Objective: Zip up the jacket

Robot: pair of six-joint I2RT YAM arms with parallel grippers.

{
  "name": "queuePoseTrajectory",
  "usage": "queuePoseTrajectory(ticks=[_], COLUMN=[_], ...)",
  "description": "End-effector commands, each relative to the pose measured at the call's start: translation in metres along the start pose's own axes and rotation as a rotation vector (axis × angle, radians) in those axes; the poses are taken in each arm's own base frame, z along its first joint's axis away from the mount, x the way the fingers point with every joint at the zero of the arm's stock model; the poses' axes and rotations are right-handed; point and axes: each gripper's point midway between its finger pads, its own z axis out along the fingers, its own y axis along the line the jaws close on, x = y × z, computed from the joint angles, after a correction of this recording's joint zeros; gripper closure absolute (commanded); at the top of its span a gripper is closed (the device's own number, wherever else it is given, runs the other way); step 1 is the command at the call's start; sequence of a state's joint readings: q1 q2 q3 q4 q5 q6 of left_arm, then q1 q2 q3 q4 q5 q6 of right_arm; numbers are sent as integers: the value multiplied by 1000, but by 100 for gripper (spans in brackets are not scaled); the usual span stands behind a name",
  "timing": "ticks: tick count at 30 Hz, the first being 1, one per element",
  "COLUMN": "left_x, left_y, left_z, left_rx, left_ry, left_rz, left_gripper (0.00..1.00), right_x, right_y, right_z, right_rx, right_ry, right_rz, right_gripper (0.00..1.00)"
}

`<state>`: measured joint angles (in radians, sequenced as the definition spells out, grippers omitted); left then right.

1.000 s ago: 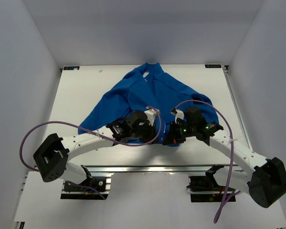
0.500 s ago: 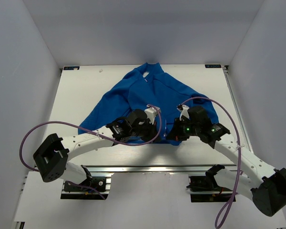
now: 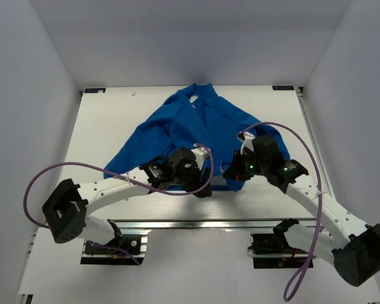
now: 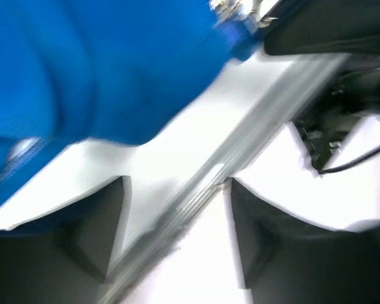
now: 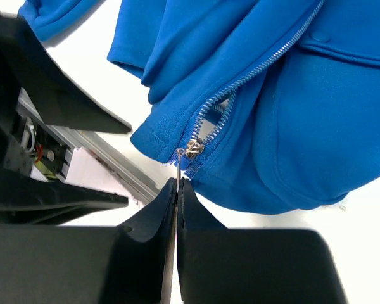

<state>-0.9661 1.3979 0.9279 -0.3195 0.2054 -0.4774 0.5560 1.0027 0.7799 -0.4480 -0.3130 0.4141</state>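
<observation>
The royal-blue jacket (image 3: 196,123) lies spread on the white table, collar at the far side, hem near the arms. In the right wrist view its pale grey zipper (image 5: 266,63) runs down to the metal slider (image 5: 193,149) close to the hem. My right gripper (image 5: 177,183) is shut on the slider's thin pull tab; from above it (image 3: 231,175) sits at the hem's middle. My left gripper (image 4: 177,183) stands open with nothing between its fingers (image 4: 88,234), just off the hem (image 4: 114,69) over bare table. In the overhead view it (image 3: 204,183) is beside the right one.
A grey metal rail (image 3: 196,223) runs along the table's near edge, right below both grippers (image 4: 240,158). The left gripper's dark fingers (image 5: 50,95) fill the left of the right wrist view. Purple cables loop over both arms (image 3: 285,133). Grey walls enclose the table.
My left gripper has opened and let go of the jacket's hem, sliding slightly nearer the rail. The right gripper, still shut on the pull tab, has shifted a little farther up the table.
</observation>
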Motion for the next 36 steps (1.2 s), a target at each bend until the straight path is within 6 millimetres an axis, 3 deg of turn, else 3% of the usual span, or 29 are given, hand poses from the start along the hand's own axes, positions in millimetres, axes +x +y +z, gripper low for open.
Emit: queuePoseTrajectory(ticks=[1, 3, 5, 6, 7, 12, 21, 28, 32, 36], left_x=[-15, -28, -47, -48, -63, -87, -96, -104, -109, -112], left_y=[13, 26, 22, 27, 18, -2, -12, -30, -31, -28], left_z=[-31, -40, -55, -57, -68, -78, -60, -56, -46, -35], left_rx=[-109, -187, -185, -200, -173, -106, -156, -118, -133, -156], left_ry=[-86, -157, -256, -276, -360, -484, -436, -504, -518, -501], left_rz=[80, 130, 168, 216, 245, 457, 640, 695, 706, 732], left_gripper=[18, 11, 2, 2, 2, 2, 5, 5, 6, 13], right_x=[-21, -20, -26, -27, -28, -42, -66, -65, -66, -66], right_y=[14, 17, 23, 25, 27, 37, 41, 47, 49, 49], right_z=[-13, -15, -18, -17, -16, -17, -26, -24, -25, -25], right_rx=[-30, -39, -57, -64, -71, -95, -92, -137, -148, -150], right_ry=[-41, -23, -23, -15, -10, -6, -10, 17, 17, 12], right_rz=[-71, -74, -90, -90, -92, -93, -31, -8, -5, 2], right_gripper=[100, 100, 100, 100, 100, 100, 100, 100, 100, 100])
